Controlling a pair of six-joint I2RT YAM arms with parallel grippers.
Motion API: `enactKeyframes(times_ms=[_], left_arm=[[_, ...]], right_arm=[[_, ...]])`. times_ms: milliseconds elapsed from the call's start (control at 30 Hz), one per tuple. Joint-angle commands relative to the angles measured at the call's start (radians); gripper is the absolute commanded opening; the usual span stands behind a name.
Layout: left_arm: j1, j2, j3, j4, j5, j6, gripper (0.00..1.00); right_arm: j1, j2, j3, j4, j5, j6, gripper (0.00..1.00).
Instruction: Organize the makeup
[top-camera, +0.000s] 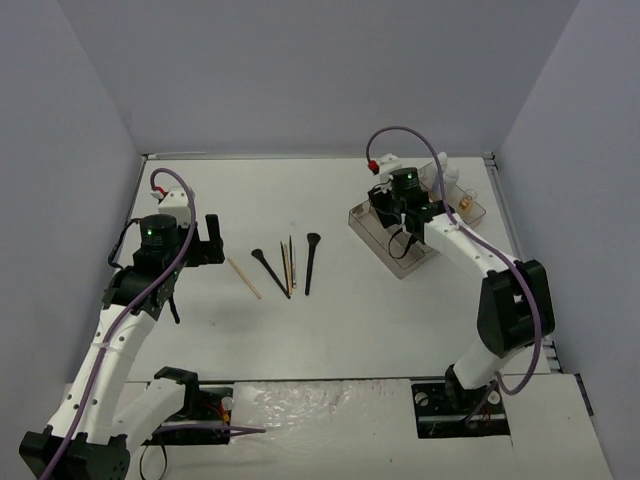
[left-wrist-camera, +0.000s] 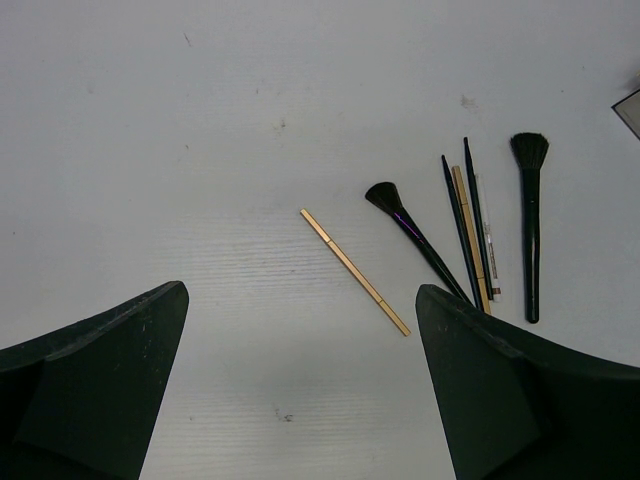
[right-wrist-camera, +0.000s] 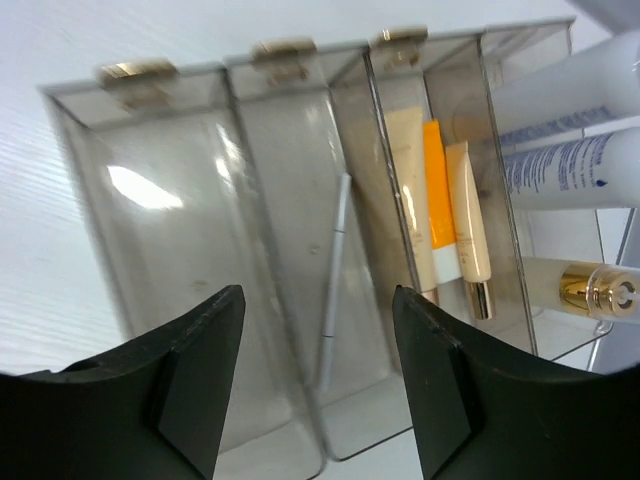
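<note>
On the table lie a tan stick (top-camera: 243, 277) (left-wrist-camera: 355, 272), two black brushes (top-camera: 270, 272) (left-wrist-camera: 418, 240) (top-camera: 311, 262) (left-wrist-camera: 530, 225) and thin sticks (top-camera: 288, 262) (left-wrist-camera: 472, 235). My left gripper (top-camera: 213, 240) (left-wrist-camera: 302, 295) hangs open to their left, holding nothing. My right gripper (top-camera: 395, 215) (right-wrist-camera: 318, 300) is open above the smoky tray (top-camera: 404, 268) (right-wrist-camera: 150, 210). A silver pencil (right-wrist-camera: 335, 270) lies loose in the slot below it. The neighbouring slot holds an orange tube (right-wrist-camera: 436, 190) between two cream tubes. White bottles (right-wrist-camera: 565, 130) (top-camera: 447, 172) and a gold-capped vial (right-wrist-camera: 595, 292) sit further right.
The tray's leftmost slot (right-wrist-camera: 170, 240) holds nothing. Grey walls close the table at the back and sides. The tray stands at the back right, the loose brushes in the middle, and both arm bases are at the near edge.
</note>
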Motion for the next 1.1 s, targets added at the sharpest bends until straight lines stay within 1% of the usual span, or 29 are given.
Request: enactKeyframes(times_ms=[0,33,167,267,367,500,633,1067], left_arm=[[0.01,0.0,0.034,0.036,-0.009,0.003,0.97],[0.011,0.0,0.034,0.036,-0.008,0.001,0.97],[0.013,0.0,0.031,0.038,-0.009,0.001,0.97],[0.013,0.002,0.032,0.038,-0.007,-0.002,0.97],[0.016,0.0,0.031,0.038,-0.01,-0.002,0.97],[0.017,-0.001,0.025,0.044,-0.008,-0.002,0.97],[0.017,0.005,0.024,0.044,-0.003,-0.005,0.97],[0.017,0.008,0.027,0.045,0.002,-0.005,0.97]], right_arm=[[0.191,-0.142,-0.002,0.072,0.089,0.286,0.58],[0.258,-0.142,-0.012,0.097,0.115,0.366,0.57],[0.419,-0.079,-0.03,0.17,0.214,0.552,0.52],[0.494,-0.001,-0.03,0.223,0.26,0.618,0.5],[0.549,0.108,0.015,0.237,0.285,0.648,0.47],[0.576,0.207,0.049,0.243,0.296,0.681,0.41],[0.584,0.257,0.06,0.269,0.285,0.704,0.38],[0.591,0.36,0.089,0.297,0.255,0.736,0.37]])
